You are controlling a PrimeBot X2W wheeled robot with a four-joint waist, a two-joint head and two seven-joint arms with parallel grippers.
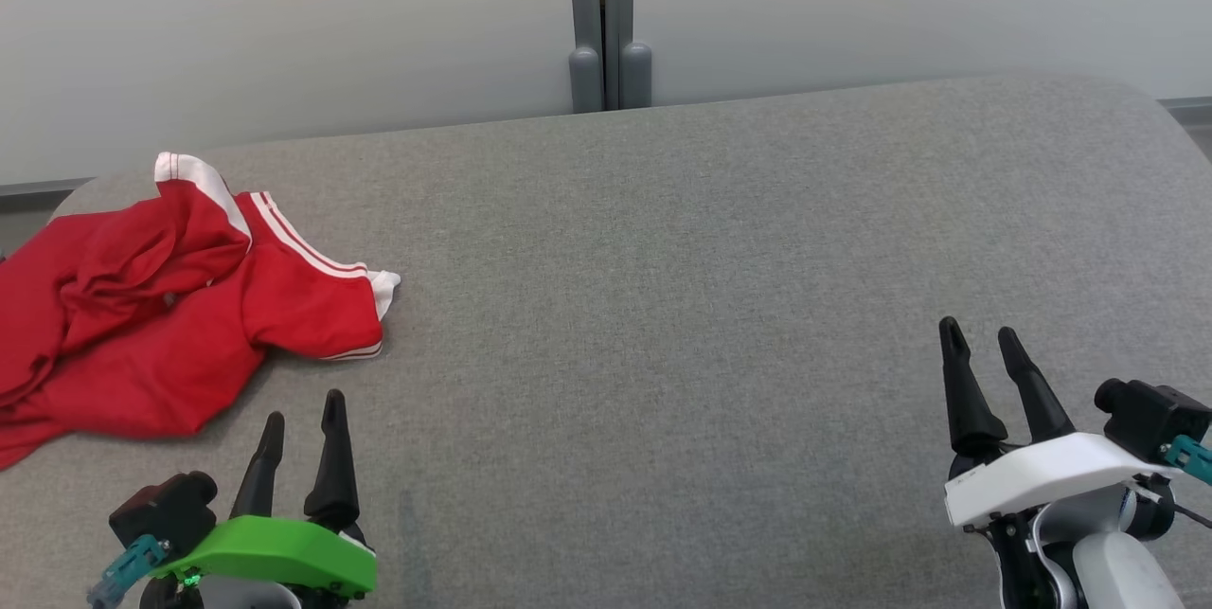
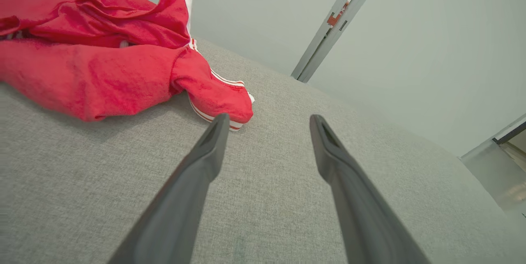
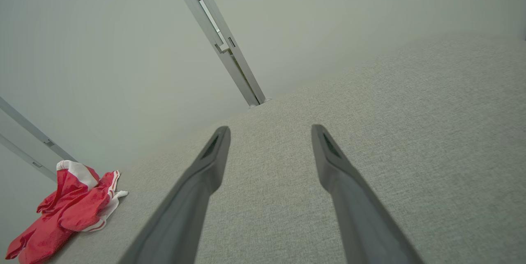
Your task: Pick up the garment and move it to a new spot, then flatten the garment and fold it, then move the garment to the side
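the red jersey (image 1: pixel 161 325) lies crumpled at the far left corner of the grey fabric-covered tabletop (image 1: pixel 663 306), and part of it runs past the left edge of the head view. you see white stripes along its shoulder and a white-trimmed sleeve (image 1: pixel 322 306) pointing toward the middle of the tabletop. the cloth is bunched in folds, not flat, and one white-striped edge stands up at the far side of the heap.

the left gripper (image 1: pixel 304 408) sits near the front left of the tabletop, on the near side of the jersey and apart from it. its two dark fingers are spread and hold nothing. in the left wrist view the sleeve lies just beyond the left fingertip, and you cannot tell a contact there.

the right gripper (image 1: pixel 979 330) sits near the front right of the tabletop, well apart from the jersey. its fingers are likewise spread and hold nothing. in the right wrist view you see grey fabric between them and the jersey at the lower left.

behind the far edge of the tabletop stands a pale wall (image 1: pixel 284 22) with a grey vertical post (image 1: pixel 611 22) near its middle.
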